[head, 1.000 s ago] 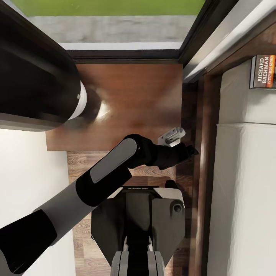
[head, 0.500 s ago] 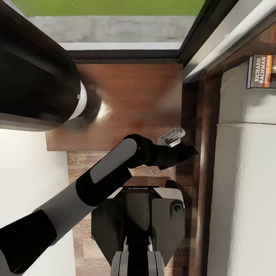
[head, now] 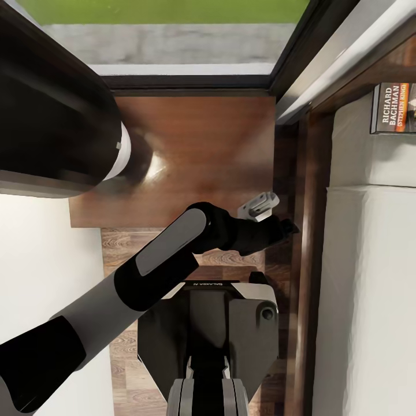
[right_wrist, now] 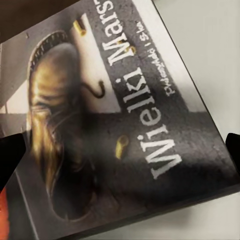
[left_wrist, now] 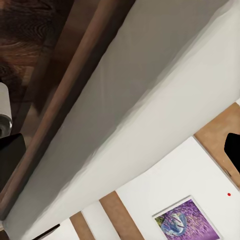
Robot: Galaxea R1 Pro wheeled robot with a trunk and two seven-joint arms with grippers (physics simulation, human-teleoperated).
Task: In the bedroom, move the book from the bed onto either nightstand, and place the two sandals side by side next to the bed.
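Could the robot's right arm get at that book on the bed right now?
Probably yes. The right wrist view looks straight onto the book cover from close up, with nothing between, and it lies flat on the bed. That gripper is open.

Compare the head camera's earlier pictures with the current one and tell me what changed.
The book at the head of the bed has slid slightly toward the nightstand side and rotated a little over the last second. The left arm's tool stayed where it was, as did the nightstand and the bed.
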